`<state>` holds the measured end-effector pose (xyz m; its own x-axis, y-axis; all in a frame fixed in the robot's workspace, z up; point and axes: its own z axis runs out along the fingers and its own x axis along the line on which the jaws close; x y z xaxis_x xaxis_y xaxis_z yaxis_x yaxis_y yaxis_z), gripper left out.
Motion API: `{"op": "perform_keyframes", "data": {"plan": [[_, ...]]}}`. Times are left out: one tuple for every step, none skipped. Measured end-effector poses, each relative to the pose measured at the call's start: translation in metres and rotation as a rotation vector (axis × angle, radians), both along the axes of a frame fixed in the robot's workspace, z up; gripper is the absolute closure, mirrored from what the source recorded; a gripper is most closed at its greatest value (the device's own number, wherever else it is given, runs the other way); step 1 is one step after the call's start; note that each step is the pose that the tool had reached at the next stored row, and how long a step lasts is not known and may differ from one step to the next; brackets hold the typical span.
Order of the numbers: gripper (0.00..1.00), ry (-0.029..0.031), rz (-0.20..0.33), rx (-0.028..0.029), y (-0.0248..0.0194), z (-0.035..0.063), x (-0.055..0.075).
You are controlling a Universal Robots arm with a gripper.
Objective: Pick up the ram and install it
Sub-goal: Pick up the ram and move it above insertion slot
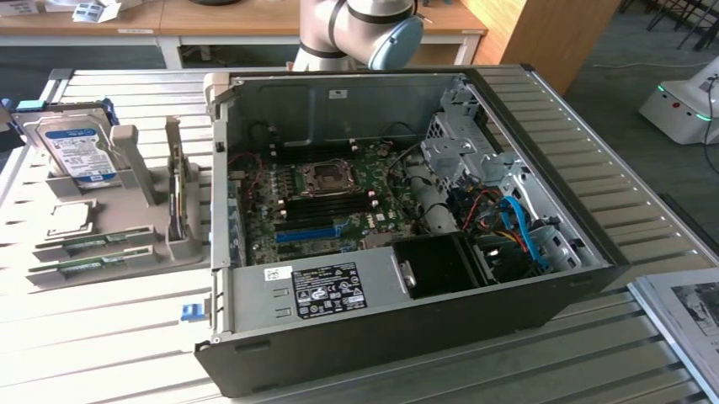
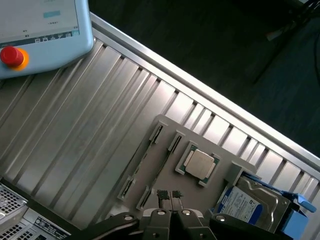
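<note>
We see our claw, clenched on nothing, hovering above the grey holder on the slatted surface, where the ram sits slotted beside the CPU.

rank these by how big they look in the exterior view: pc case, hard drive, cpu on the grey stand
1. pc case, by far the largest
2. hard drive
3. cpu, the smallest

Fingers closed together over grey holder tray, processor chip, blue hard drive, pendant, ribbed table
</note>
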<state>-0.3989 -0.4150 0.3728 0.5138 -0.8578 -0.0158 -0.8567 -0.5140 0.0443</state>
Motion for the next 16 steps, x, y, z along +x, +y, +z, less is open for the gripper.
{"op": "perform_keyframes", "data": {"plan": [[0.9, 0.0, -0.008, 0.0, 0.0, 0.0, 0.0], [0.9, 0.0, -0.015, 0.0, 0.0, 0.0, 0.0], [0.9, -0.0001, -0.022, 0.0, 0.0, -0.0001, 0.0], [0.9, 0.0, -0.03, 0.0, 0.0, 0.0, 0.0], [0.9, 0.0, -0.037, 0.0, 0.0, 0.0, 0.0], [0.9, 0.0, -0.045, 0.0, 0.0, -0.0001, 0.0], [0.9, -0.0001, -0.052, 0.0001, -0.0001, -0.0001, 0.0], [0.9, -0.0001, -0.06, 0.0001, 0.0, -0.0001, 0.0], [0.9, 0.0, -0.067, 0.0, 0.0, -0.0001, 0.0], [0.9, 0.0, -0.078, 0.0, 0.0, -0.0001, 0.0], [0.9, -0.0001, -0.085, 0.0, 0.0, -0.0002, 0.0], [0.9, -0.0001, -0.093, 0.0, 0.0, -0.0002, 0.0], [0.9, -0.0001, -0.101, 0.0001, 0.0, -0.0002, 0.0], [0.9, 0.0, -0.109, 0.0, 0.0, -0.0002, 0.0], [0.9, 0.0, -0.117, 0.0, 0.0, -0.0002, 0.0], [0.9, -0.0001, -0.125, 0.0001, 0.0, -0.0002, 0.0]]}}
